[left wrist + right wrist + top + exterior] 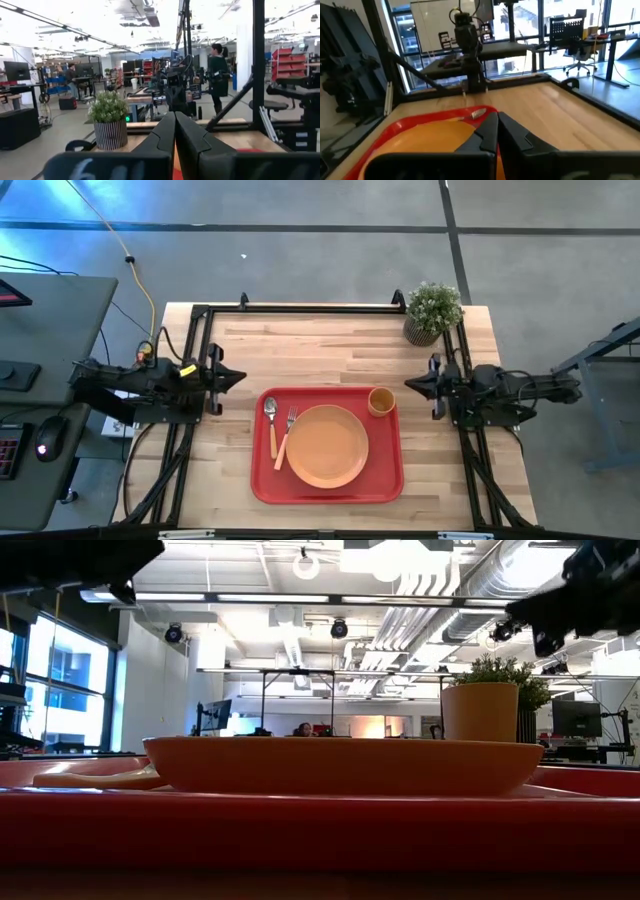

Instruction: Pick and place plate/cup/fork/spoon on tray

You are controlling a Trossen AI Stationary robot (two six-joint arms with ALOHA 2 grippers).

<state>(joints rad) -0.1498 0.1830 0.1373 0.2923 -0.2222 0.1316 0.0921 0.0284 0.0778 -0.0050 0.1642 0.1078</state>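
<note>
The red tray (262,480) lies at the middle of the table's near half. The orange plate (327,445) rests flat in its middle. The cup (381,401) stands upright in the tray's far right corner. The spoon (270,416) and the fork (288,430) lie side by side on the tray left of the plate. My left gripper (240,377) is shut and empty, above the table left of the tray. My right gripper (410,384) is shut and empty, right of the cup. The low view shows the plate (340,765) and the cup (479,712) on the tray (320,835).
A potted green plant (432,312) stands at the table's far right corner. Black frame rails (300,308) run along the far edge and both sides. Bare wood lies between the tray and the far rail. People stand in the room beyond the table.
</note>
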